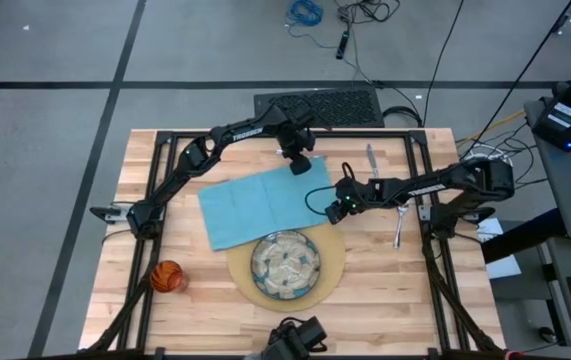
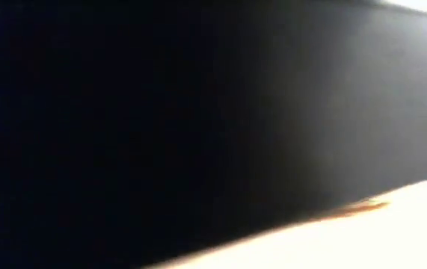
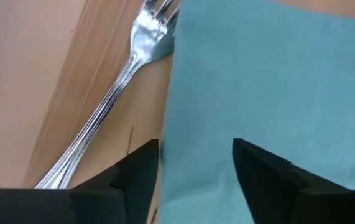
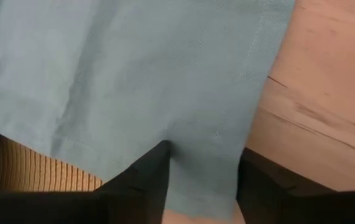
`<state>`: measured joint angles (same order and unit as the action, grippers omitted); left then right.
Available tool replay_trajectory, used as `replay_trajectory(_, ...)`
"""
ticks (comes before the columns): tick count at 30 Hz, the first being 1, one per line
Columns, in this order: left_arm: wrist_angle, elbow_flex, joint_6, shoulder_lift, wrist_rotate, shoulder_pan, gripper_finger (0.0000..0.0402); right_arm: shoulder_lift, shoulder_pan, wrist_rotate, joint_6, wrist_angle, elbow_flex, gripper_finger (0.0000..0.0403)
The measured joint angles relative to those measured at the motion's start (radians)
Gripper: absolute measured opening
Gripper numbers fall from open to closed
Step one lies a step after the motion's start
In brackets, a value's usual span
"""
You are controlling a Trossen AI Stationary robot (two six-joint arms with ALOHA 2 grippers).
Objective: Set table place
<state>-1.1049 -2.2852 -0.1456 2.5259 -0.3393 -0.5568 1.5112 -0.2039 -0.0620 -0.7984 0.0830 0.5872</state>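
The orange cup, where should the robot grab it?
The orange cup stands alone near the table's left front corner, apart from the mat. Probably best to come down from above and pinch across its rim or sides; nothing crowds it, and the left arm is nearer.

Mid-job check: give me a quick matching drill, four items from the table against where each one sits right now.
Things:
1. orange cup
2. plate
3. napkin
4. left end effector

Places:
A. on the round mat
B. at the napkin's far corner, beside a fork
C. spread flat between both arms, overlapping the mat's edge
D. alone near the table's left front edge

Pairs: 1-D, 2-A, 3-C, 4-B
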Motion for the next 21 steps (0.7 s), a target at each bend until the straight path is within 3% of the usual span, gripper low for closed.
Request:
replay_trajectory(4,-0.017,0.0,-0.092,0.0,0.046,0.004,0.0141,0.001,-0.001,-0.002,0.013,0.0,-0.001,0.0097)
replay_trajectory(10,-0.024,0.0,-0.179,0.0,0.076,0.011,0.0118,0.003,0.0,-0.007,0.043,0.0,-0.002,0.0013)
replay_trajectory(21,-0.108,-0.068,-0.31,-0.005,0.182,0.042,0.0059,0.003,0.001,-0.016,0.073,-0.001,-0.002,0.0001)
